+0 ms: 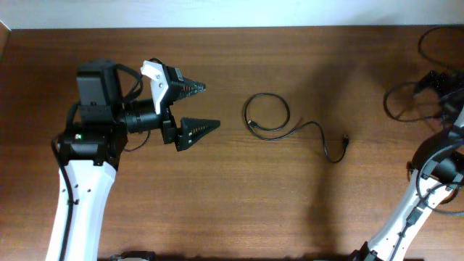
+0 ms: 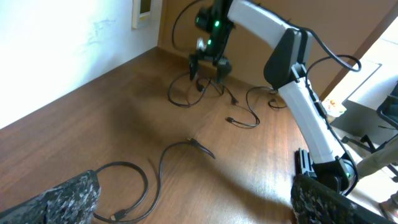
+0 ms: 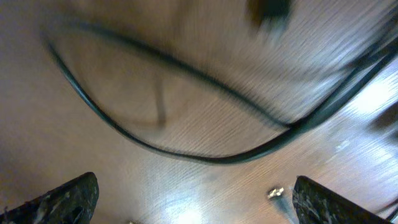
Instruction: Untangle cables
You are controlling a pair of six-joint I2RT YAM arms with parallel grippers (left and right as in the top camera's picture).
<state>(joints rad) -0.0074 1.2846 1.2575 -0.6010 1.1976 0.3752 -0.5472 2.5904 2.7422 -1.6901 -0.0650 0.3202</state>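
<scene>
**Two cable groups, both pairs of fingers empty**

Much of the scene is taken up by the brown wooden worktop (image 1: 217, 210). At its right edge the tangled cables (image 1: 419, 87) are seen as overlapping loops, directly beneath the right arm's wrist. One single cable (image 1: 289, 114) is laid apart near the middle, coiled once, with its tail ending in a small plug (image 1: 346, 140). The cords are judged light, limp and thin. They would likely be dragged rather than lifted cleanly, so hold is best taken on a mid-cord stretch, not at a plug. The left fingers (image 1: 197, 129) are spread wide with nothing held, short of the coil. The right fingers (image 3: 62, 199) are likewise parted widely over a blurred cord, none of it visibly pinched.
</scene>
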